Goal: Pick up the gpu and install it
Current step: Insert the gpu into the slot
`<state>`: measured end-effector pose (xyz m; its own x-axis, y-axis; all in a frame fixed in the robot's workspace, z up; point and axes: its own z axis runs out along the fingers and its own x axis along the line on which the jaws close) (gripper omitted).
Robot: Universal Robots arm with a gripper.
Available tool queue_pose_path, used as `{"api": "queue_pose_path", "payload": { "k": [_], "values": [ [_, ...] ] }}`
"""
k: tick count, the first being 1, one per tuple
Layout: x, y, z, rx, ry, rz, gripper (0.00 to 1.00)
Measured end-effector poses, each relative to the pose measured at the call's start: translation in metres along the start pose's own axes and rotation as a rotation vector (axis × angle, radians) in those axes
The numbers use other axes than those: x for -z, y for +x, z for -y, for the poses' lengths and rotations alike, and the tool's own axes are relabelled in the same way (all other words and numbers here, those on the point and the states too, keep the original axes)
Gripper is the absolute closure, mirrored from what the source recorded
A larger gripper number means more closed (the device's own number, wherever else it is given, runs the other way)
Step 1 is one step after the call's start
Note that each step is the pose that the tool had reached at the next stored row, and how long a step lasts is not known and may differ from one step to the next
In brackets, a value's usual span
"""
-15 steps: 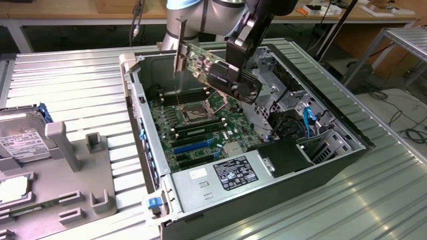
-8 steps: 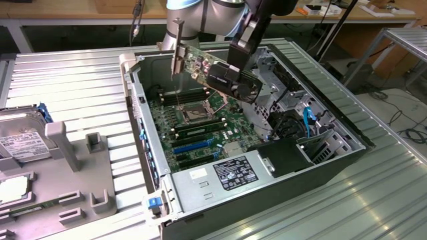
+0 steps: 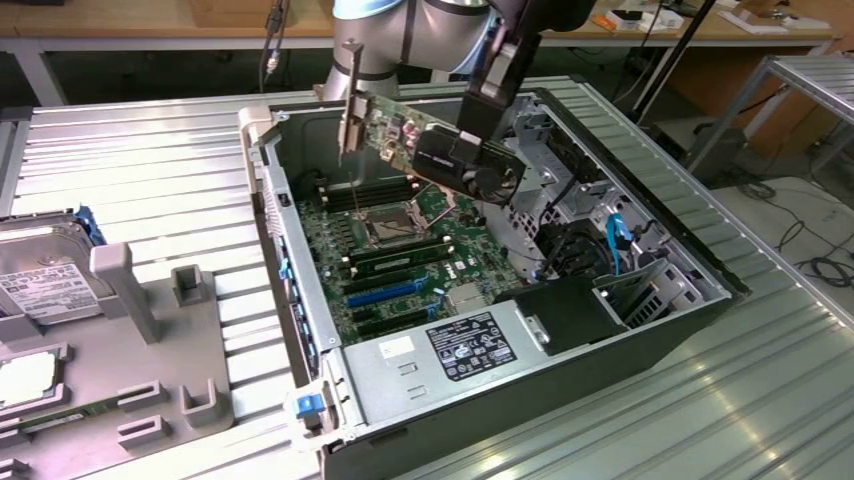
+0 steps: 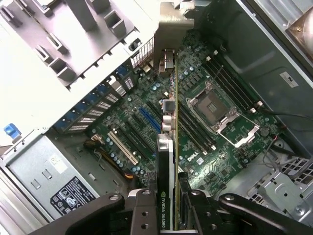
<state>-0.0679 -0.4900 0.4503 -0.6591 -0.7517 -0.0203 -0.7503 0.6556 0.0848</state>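
My gripper [image 3: 470,128] is shut on the gpu [image 3: 430,150], a green card with a black cooler and a silver end bracket [image 3: 355,122]. The card hangs tilted in the air over the open computer case [image 3: 667,330], above the motherboard [image 3: 400,245] and its CPU socket [image 3: 395,228]. In the wrist view the gpu [image 4: 168,161] runs edge-on away from my gripper [image 4: 171,218], whose black fingers [image 4: 142,215] clamp it on both sides. The blue expansion slot [image 4: 149,120] lies below and to one side of the card's edge. The blue slots [image 3: 387,290] sit nearer the power supply.
The power supply [image 3: 454,350] fills the case's near end. Drive cages and cables [image 3: 614,240] stand at the exterior view's right. A grey fixture tray [image 3: 147,330] holding a silver hard drive [image 3: 40,285] lies at the left. Memory sticks [image 3: 387,262] sit in the board.
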Motion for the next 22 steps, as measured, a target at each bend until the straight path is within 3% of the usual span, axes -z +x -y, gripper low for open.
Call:
{"api": "queue_pose_path", "payload": {
  "k": [8,16,22],
  "values": [
    [0.0000,0.0000,0.0000,0.059,-0.0012,-0.0051,0.73],
    [0.0000,0.0000,0.0000,0.069,-0.0014,-0.0060,0.73],
    [0.0000,0.0000,0.0000,0.119,-0.0024,-0.0102,0.73]
  ]
}}
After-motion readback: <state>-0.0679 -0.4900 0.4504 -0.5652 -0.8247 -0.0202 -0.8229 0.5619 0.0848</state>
